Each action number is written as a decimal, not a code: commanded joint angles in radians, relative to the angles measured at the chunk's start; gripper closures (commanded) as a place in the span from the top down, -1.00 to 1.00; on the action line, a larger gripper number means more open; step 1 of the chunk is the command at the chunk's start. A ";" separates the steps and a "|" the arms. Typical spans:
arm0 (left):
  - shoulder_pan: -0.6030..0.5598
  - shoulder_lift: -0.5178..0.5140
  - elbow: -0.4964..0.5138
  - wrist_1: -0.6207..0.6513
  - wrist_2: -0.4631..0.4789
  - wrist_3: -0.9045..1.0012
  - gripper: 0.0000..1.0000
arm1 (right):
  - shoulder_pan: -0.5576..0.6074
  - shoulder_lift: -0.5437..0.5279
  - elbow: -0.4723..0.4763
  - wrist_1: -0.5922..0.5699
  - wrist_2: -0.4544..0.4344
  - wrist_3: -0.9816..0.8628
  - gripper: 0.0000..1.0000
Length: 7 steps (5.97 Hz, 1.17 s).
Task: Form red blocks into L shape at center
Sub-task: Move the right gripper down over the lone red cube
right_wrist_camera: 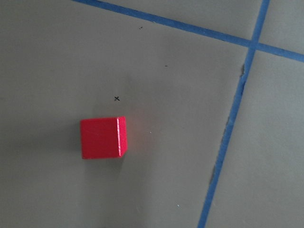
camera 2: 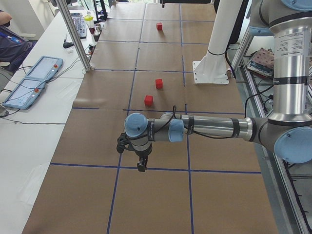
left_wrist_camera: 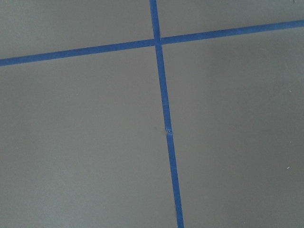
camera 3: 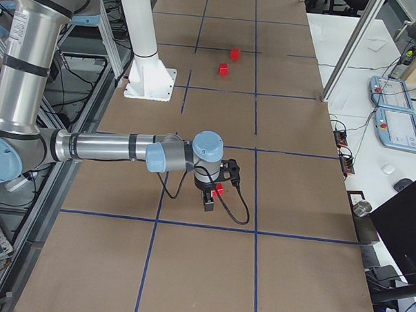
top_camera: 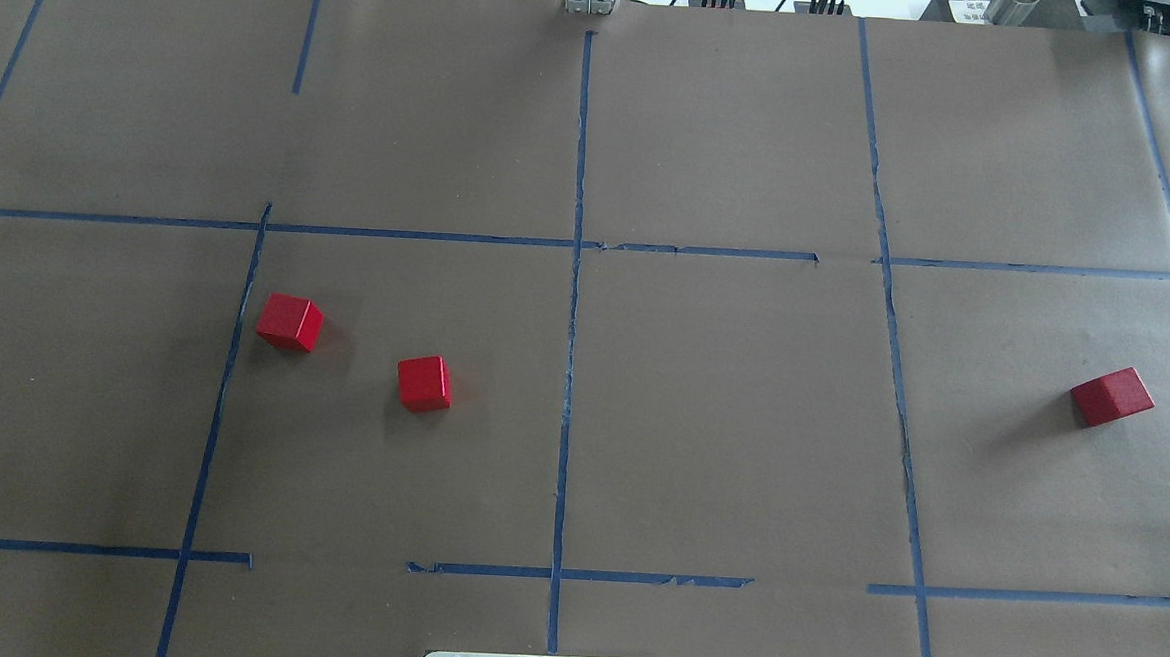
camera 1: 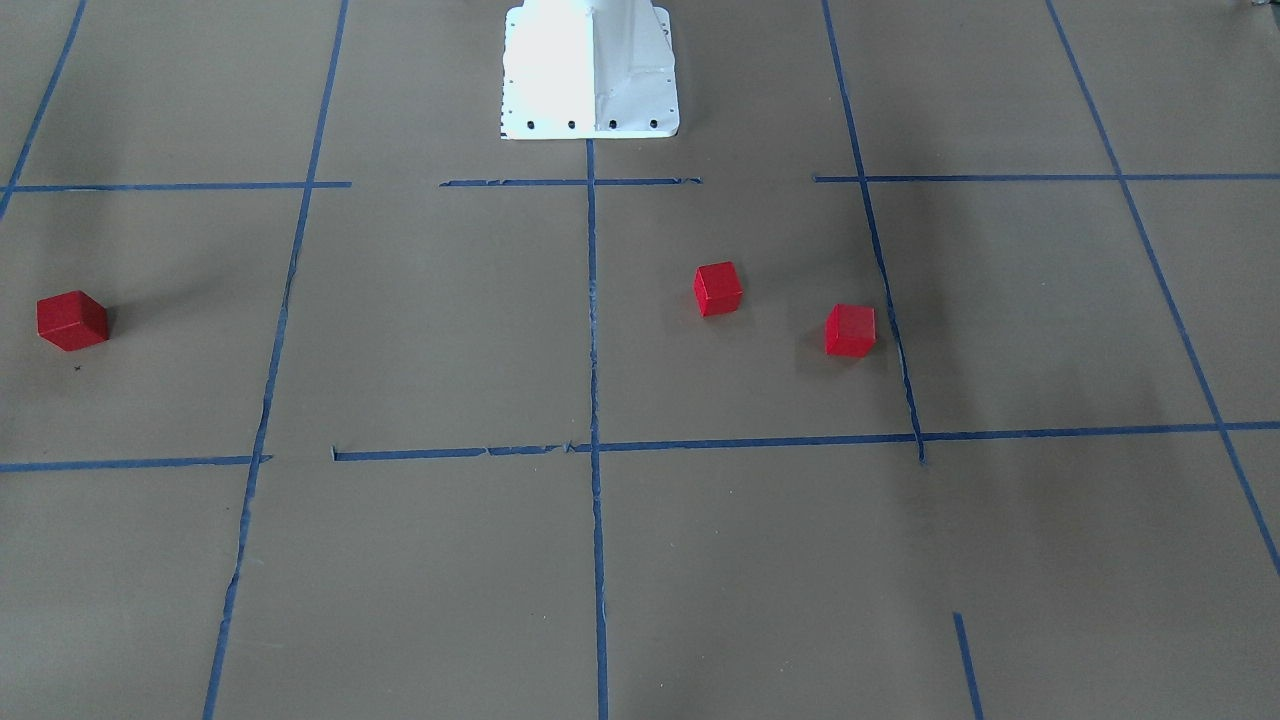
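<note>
- Shows three small, solid, matte bright-red cubes lying on the brown paper-covered counter (top_camera: 1055,143), all apart, none touching another.
- Finds the center (top_camera: 730,426), the paper square split lengthwise by a straight blue tape line (top_camera: 567,408), holding two of the three, both in its half on the robot's left.
- Places the inner red cube (top_camera: 424,382) between that dividing tape and the outer red cube (top_camera: 290,321), with the outer one just beside the square's left border tape and turned slightly against the grid.
- Puts the third red cube (top_camera: 1112,396) outside the center, well apart from the other two, in the neighbouring square on the robot's right, also rotated against the grid.
- Hangs the right end effector (camera 3: 209,201) pointing down, just beside that third cube; cannot tell from the side view whether spread or pressed together.
- Looks down, from the right wrist, on the same cube resting flat on paper near a tiny black x mark (right_wrist_camera: 117,98).
- Hangs the left end effector (camera 2: 141,165) pointing down over bare paper near a tape line, well apart from every cube; cannot tell its opening either.
- Sets the white robot base (camera 1: 590,70) at the center's robot-side edge.
</note>
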 commanded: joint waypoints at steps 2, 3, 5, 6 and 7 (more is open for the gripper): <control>0.000 0.000 0.000 0.000 -0.005 0.000 1.00 | -0.211 0.042 -0.110 0.276 -0.038 0.276 1.00; 0.002 0.002 0.000 0.000 -0.005 0.000 1.00 | -0.240 0.060 -0.164 0.328 -0.084 0.280 1.00; 0.000 0.000 0.004 0.000 -0.005 0.000 1.00 | -0.289 0.094 -0.174 0.330 -0.090 0.370 1.00; 0.000 0.002 0.004 0.000 -0.005 0.000 1.00 | -0.296 0.094 -0.198 0.332 -0.092 0.370 1.00; 0.000 0.002 0.004 0.000 -0.005 0.000 1.00 | -0.305 0.094 -0.233 0.332 -0.092 0.364 1.00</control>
